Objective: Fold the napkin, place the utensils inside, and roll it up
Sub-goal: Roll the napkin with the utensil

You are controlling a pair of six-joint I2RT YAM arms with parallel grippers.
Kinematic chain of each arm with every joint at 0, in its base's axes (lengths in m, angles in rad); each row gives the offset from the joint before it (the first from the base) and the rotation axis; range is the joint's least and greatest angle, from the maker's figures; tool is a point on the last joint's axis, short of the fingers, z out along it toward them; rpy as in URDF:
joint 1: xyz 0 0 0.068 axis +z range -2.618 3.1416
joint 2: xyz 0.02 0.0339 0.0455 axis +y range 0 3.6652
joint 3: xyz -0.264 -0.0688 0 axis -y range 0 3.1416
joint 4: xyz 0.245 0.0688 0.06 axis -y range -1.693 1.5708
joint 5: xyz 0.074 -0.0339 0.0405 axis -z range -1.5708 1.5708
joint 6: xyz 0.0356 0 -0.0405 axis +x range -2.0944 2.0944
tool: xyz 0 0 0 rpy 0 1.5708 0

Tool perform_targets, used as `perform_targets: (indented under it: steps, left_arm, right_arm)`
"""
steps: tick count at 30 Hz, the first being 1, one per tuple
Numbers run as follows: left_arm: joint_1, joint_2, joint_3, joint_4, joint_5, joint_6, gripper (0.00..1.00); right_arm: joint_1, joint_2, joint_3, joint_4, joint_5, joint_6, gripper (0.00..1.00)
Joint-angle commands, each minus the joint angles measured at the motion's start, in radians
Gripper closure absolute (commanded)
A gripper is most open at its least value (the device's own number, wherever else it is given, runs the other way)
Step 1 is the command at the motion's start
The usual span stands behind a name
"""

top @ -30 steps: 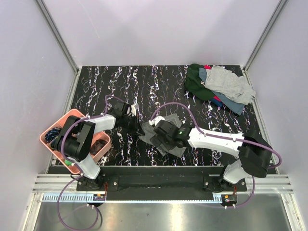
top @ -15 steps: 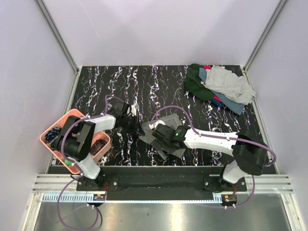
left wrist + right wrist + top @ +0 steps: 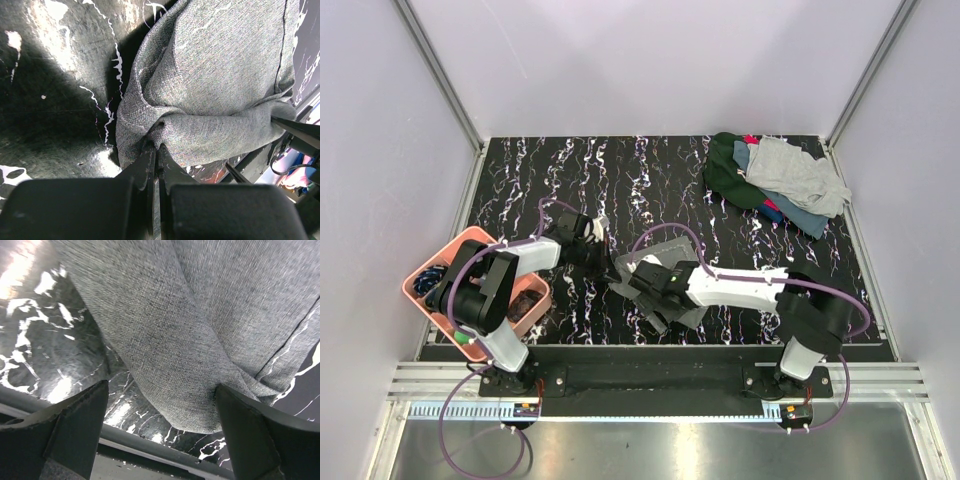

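I have the napkin (image 3: 650,255) lying near the front middle of the black marbled surface (image 3: 570,180), bunched into a loose fold rather than spread flat. Both arms meet over it. The left arm (image 3: 535,252) reaches in from the left, and the right arm (image 3: 740,285) stretches across from the right and covers much of the cloth in the top view.

On the left wrist camera, the left jaws are pressed together on the napkin (image 3: 220,85). The two dark fingers (image 3: 145,165) meet at a stitched hem, where the fabric gathers into a small pucker at their tips. From that pinch, the grey weave rises in a thick rounded fold, with a flatter layer behind it. The marbled surface shows to the left of the cloth.

On the right wrist camera, the right jaws are spread wide, with one finger (image 3: 75,425) at each lower corner of the view. Between them hangs a thick fold of the napkin (image 3: 175,340), sloping down toward the right. I cannot see either finger touching the fabric, so the cloth sits in the gap and is not gripped.

A heap of cloths (image 3: 775,178) in green, light grey and blue sits in the far right corner, well apart from the napkin. A pink basket (image 3: 435,258) sits at the left edge of the surface beside the left arm. I cannot make out what it holds.
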Motion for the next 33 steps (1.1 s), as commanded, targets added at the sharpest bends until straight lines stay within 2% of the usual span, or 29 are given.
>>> perform_targets:
  steps: [1,4,5,8,9,12,16,18,19,21,22,26,29,33]
  left_arm:
    - [-0.007,0.021,0.016,-0.027,0.003,0.015,1.00]
    - [-0.007,0.022,0.016,-0.027,0.005,0.016,1.00]
    - [-0.007,0.022,0.016,-0.027,0.005,0.015,1.00]
    - [-0.007,0.026,0.017,-0.027,0.006,0.015,1.00]
    - [-0.007,0.027,0.017,-0.027,0.008,0.015,1.00]
    - [-0.007,0.029,0.019,-0.028,0.008,0.015,1.00]
    - [-0.007,0.033,0.020,-0.028,0.006,0.015,1.00]
    - [-0.009,0.038,0.024,-0.027,0.008,0.018,1.00]
    - [-0.009,0.044,0.027,-0.028,0.009,0.017,1.00]
    - [-0.009,0.049,0.030,-0.027,0.008,0.017,1.00]
    - [-0.009,0.052,0.030,-0.027,0.011,0.018,1.00]
    - [-0.009,0.052,0.031,-0.027,0.014,0.018,1.00]
    - [-0.009,0.053,0.031,-0.028,0.014,0.018,1.00]
    - [-0.009,0.059,0.031,-0.028,0.019,0.018,1.00]
  right_arm:
    - [0.008,0.027,0.051,-0.079,0.023,0.058,0.08]
    - [0.009,0.044,0.070,-0.132,0.054,0.088,0.16]
    - [0.009,0.048,0.073,-0.139,0.057,0.094,0.24]
    - [0.008,0.050,0.076,-0.143,0.034,0.098,0.37]
    - [0.008,0.050,0.080,-0.145,0.020,0.099,0.47]
    - [-0.008,0.050,0.093,-0.143,-0.058,0.095,0.61]
    - [-0.057,0.047,0.081,-0.128,-0.211,0.091,0.70]
    - [-0.078,0.034,0.070,-0.123,-0.228,0.087,0.67]
    - [-0.081,0.025,0.070,-0.120,-0.228,0.087,0.55]
    - [-0.080,-0.019,0.080,-0.122,-0.221,0.081,0.43]
    - [-0.080,-0.056,0.085,-0.123,-0.222,0.076,0.30]
    - [-0.080,-0.117,0.111,-0.126,-0.213,0.065,0.08]
    - [-0.080,-0.133,0.101,-0.130,-0.158,0.064,0.00]
    - [-0.109,-0.104,0.071,-0.140,-0.121,0.064,0.00]
